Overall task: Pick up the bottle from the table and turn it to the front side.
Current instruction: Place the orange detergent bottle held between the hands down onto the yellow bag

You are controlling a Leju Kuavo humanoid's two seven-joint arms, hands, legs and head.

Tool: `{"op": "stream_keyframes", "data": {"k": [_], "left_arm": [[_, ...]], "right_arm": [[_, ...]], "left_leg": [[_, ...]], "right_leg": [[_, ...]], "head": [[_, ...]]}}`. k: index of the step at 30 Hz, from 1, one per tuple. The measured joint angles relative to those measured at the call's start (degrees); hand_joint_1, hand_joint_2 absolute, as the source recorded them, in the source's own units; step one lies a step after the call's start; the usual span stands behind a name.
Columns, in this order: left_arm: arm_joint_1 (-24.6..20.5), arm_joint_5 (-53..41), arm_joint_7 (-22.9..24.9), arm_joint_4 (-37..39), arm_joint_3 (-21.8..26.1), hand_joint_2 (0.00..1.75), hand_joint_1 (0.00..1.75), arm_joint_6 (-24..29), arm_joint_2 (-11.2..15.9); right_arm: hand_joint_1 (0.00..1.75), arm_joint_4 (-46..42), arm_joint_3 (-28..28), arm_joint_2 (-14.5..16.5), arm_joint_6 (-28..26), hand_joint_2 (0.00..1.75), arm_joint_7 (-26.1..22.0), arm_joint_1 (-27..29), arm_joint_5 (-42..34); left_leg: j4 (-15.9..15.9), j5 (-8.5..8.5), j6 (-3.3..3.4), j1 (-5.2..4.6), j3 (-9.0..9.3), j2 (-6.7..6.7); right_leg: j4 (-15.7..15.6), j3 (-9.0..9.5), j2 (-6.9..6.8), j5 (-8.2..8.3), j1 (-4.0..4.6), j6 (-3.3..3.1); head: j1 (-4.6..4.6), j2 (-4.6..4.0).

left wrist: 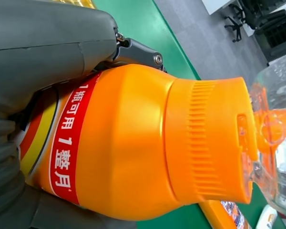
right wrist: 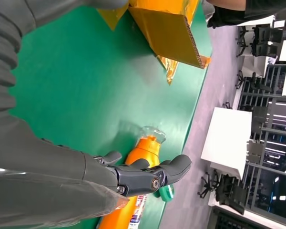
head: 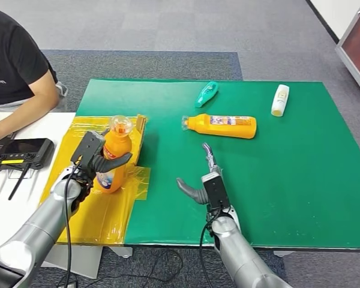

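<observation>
While your left hand [head: 88, 162] grips one orange bottle [head: 114, 157] upright, three more bottles lie on the green mat [head: 305, 180]; your right hand [head: 204, 180] hovers, fingers apart, empty.

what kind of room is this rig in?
Probably an office or lab used as a test area: grey carpet floor, office chairs and white desks in the background, and a person seated at a white table beside the green mat.

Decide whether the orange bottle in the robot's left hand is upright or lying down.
Upright. The left hand grips the orange bottle around its body, clear cap uppermost, over the yellow sheet.
</observation>
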Motion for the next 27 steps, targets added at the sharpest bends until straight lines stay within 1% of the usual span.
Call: {"op": "stream_keyframes", "data": {"k": [4, 8, 14, 15, 16, 17, 18, 20, 21, 22, 24, 27], "left_arm": [[0.76, 0.13, -0.93, -0.72, -0.19, 1.75, 1.73, -1.30, -0.30], [1.74, -0.01, -1.11, -2.24, -0.75, 1.75, 1.12, -1.67, -0.49], [2.32, -0.56, -1.56, -3.51, -2.07, 1.75, 1.10, -2.75, -0.93], [2.38, -0.57, -1.59, -3.63, -2.20, 1.75, 1.06, -2.81, -0.99], [2.45, -0.57, -1.62, -3.74, -2.29, 1.75, 0.98, -2.86, -1.04], [2.51, -0.57, -1.65, -3.83, -2.38, 1.75, 0.85, -2.91, -1.07], [2.54, -0.58, -1.67, -3.91, -2.48, 1.75, 0.67, -2.95, -1.08], [2.58, -0.57, -1.68, -4.01, -2.70, 1.75, 0.25, -3.01, -1.08], [2.59, -0.56, -1.67, -4.03, -2.80, 1.75, 0.10, -3.04, -1.08], [2.64, -0.51, -1.62, -4.04, -2.90, 1.75, 0.01, -3.08, -1.08], [3.20, -0.29, -1.25, -3.97, -3.09, 1.75, 0.00, -3.08, -1.09], [5.26, 0.26, -0.01, -3.53, -3.24, 1.75, 0.00, -3.18, -1.17]], "right_arm": [[0.00, 0.00, 0.39, 0.00, -0.03, 1.75, 0.00, -0.24, -0.23], [0.00, 0.01, 0.81, 0.00, -0.05, 1.75, -0.01, -0.39, -0.50], [0.00, 0.02, 0.96, 0.00, -0.31, 1.75, -0.02, -0.38, -0.62], [0.00, 0.02, 0.96, 0.00, -0.32, 1.75, -0.02, -0.38, -0.62], [0.00, 0.02, 0.96, 0.00, -0.34, 1.75, -0.02, -0.38, -0.65], [0.00, 0.02, 0.96, 0.00, -0.38, 1.75, -0.02, -0.38, -0.68], [0.00, 0.02, 0.97, 0.00, -0.43, 1.75, -0.02, -0.38, -0.73], [0.00, 0.02, 0.98, 0.00, -0.60, 1.75, -0.03, -0.37, -0.91], [0.00, 0.02, 0.98, 0.00, -0.70, 1.75, -0.03, -0.37, -1.03], [0.00, 0.03, 0.99, 0.00, -0.81, 1.75, -0.04, -0.37, -1.14], [0.00, 0.06, 1.10, 0.00, -1.01, 1.75, -0.07, -0.36, -1.33], [0.00, 0.10, 1.28, 0.00, -1.19, 1.75, -0.09, -0.29, -1.55]], "left_leg": [[0.00, -0.04, 0.10, -0.07, 0.19, -0.16], [0.00, -0.15, 0.23, -0.14, 0.30, -0.21], [0.00, -0.31, 0.38, -0.23, 0.43, -0.29], [0.00, -0.34, 0.38, -0.23, 0.44, -0.30], [0.00, -0.36, 0.37, -0.24, 0.45, -0.30], [0.00, -0.39, 0.36, -0.24, 0.46, -0.31], [0.00, -0.41, 0.36, -0.24, 0.47, -0.31], [0.00, -0.44, 0.38, -0.24, 0.49, -0.32], [0.00, -0.46, 0.38, -0.24, 0.49, -0.32], [0.00, -0.48, 0.38, -0.24, 0.50, -0.32], [0.01, -0.52, 0.34, -0.24, 0.50, -0.29], [0.03, -0.52, 0.25, -0.24, 0.31, -0.15]], "right_leg": [[0.00, 0.24, -0.18, -0.07, -0.08, 0.01], [0.00, 0.38, -0.25, -0.20, -0.14, 0.09], [0.00, 0.56, -0.36, -0.33, -0.22, 0.31], [0.00, 0.58, -0.37, -0.35, -0.22, 0.33], [0.00, 0.59, -0.37, -0.36, -0.23, 0.35], [0.00, 0.60, -0.37, -0.37, -0.23, 0.37], [0.00, 0.61, -0.37, -0.39, -0.23, 0.38], [0.00, 0.63, -0.37, -0.41, -0.23, 0.39], [0.00, 0.64, -0.38, -0.42, -0.23, 0.39], [0.00, 0.64, -0.37, -0.43, -0.23, 0.38], [0.00, 0.58, -0.34, -0.43, -0.23, 0.35], [0.01, 0.22, -0.16, -0.29, -0.22, 0.35]], "head": [[0.00, 0.00], [0.00, 0.00], [0.01, 0.00], [0.01, 0.00], [0.01, 0.00], [0.01, 0.00], [0.00, 0.00], [0.00, 0.00], [0.00, 0.00], [0.01, 0.00], [0.01, 0.00], [0.01, 0.01]]}}
